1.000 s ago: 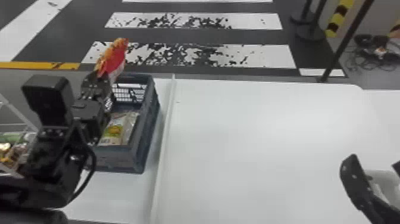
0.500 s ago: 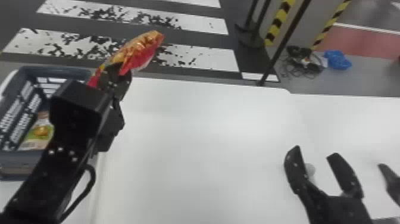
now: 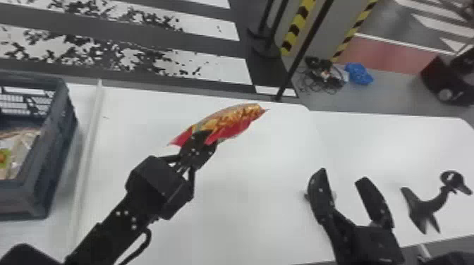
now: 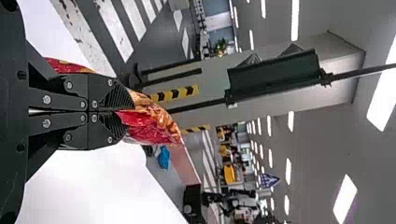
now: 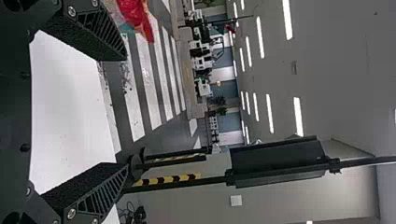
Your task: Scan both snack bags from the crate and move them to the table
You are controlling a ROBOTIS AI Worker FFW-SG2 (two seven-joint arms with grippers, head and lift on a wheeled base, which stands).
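My left gripper [image 3: 201, 138] is over the white table, shut on the red and orange snack bag [image 3: 234, 121], which hangs tilted across its fingertips. In the left wrist view the gripper [image 4: 125, 112] pinches the crinkled bag [image 4: 152, 123]. At the table's right side my right gripper [image 3: 341, 178] stands open with a gap from the held bag. The right wrist view shows this gripper [image 5: 125, 112] with its fingers wide apart and part of the red bag [image 5: 135, 16] beyond one finger. Another snack bag [image 3: 17, 151] lies in the crate [image 3: 58, 155] at the left.
A raised strip [image 3: 86, 155] runs along the white table [image 3: 247, 211] beside the crate. A black object with a ring-shaped end [image 3: 426, 208] is right of my right gripper. Posts and cables are on the floor behind the table.
My left gripper has carried the red bag from over the crate rightward, out over the table. The head view has turned to the right. My right gripper remains open.
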